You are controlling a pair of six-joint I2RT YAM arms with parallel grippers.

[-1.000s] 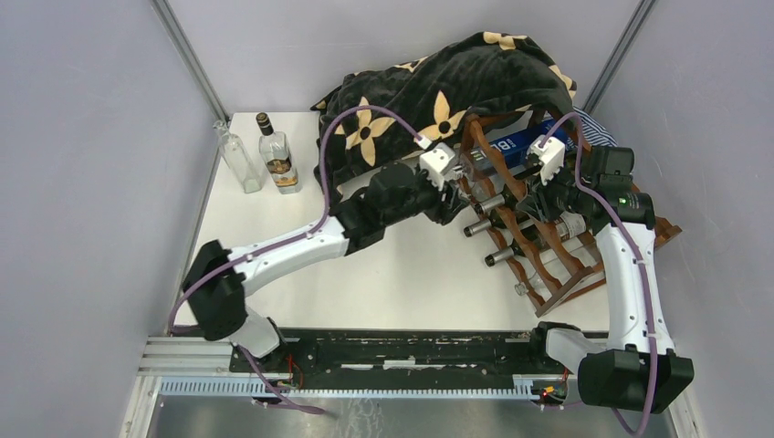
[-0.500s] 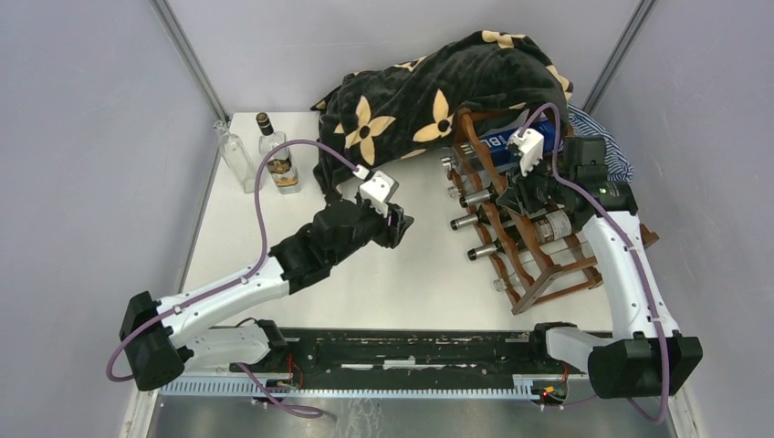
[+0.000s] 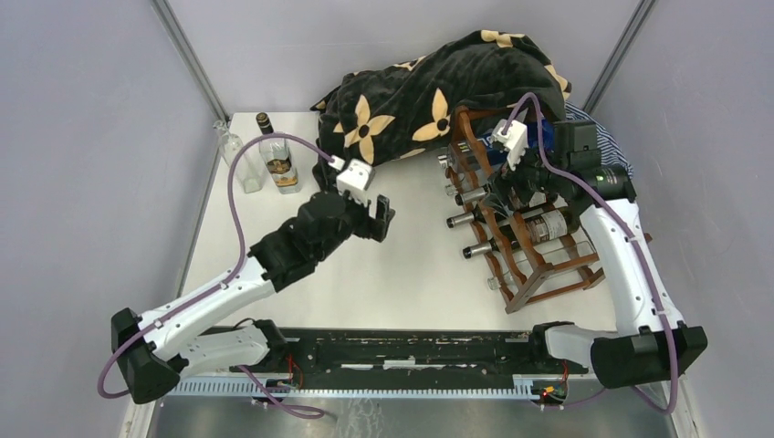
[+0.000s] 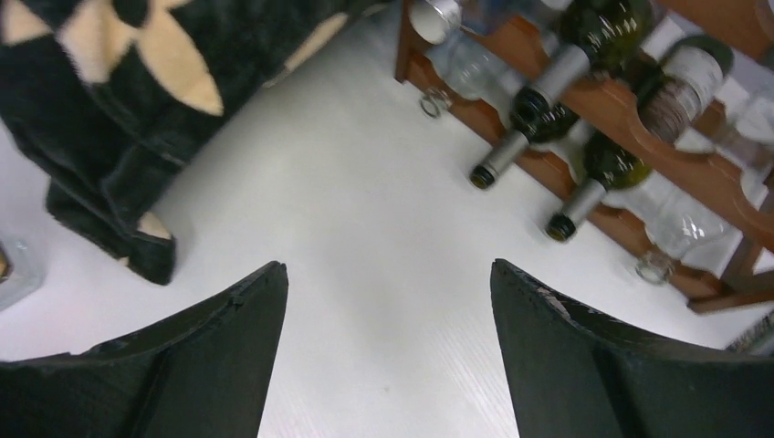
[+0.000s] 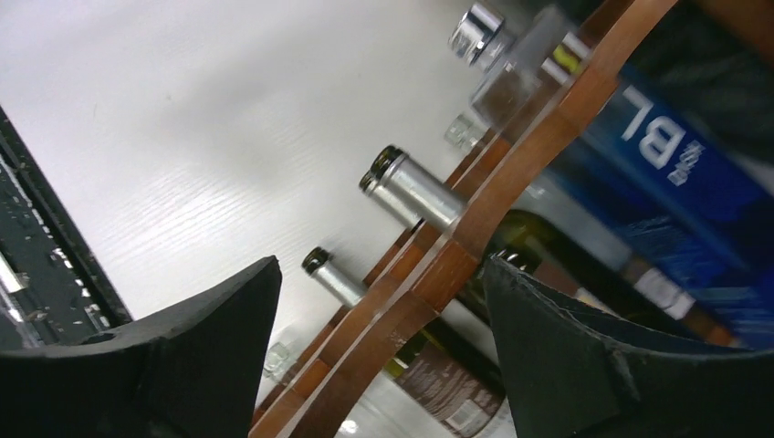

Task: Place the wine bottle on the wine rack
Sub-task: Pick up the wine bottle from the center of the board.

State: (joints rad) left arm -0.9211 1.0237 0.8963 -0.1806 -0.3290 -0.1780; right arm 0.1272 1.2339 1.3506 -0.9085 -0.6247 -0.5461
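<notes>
The wine rack (image 3: 528,265) stands at the right of the table, its wavy reddish-brown rails (image 4: 639,108) holding several lying bottles. A dark green wine bottle (image 4: 540,102) with a silver neck lies in it, and another one (image 5: 445,381) carries a brown label. My right gripper (image 3: 507,190) hovers over the rack's upper tier, open, with a rail (image 5: 511,173) passing under the gap between its fingers (image 5: 381,263). My left gripper (image 3: 379,217) is out over bare table left of the rack, open and empty (image 4: 388,265).
A black blanket (image 3: 438,91) with tan flowers drapes over the rack's far end and the table's back. A blue-labelled bottle (image 5: 675,182) lies in the rack's top tier. A clear bottle (image 3: 234,157) and a labelled bottle (image 3: 276,157) stand at the back left.
My left arm has drawn back from the rack toward the near left, and its jaws have widened. My right gripper has opened and shifted left. The rack has slid a little left.
</notes>
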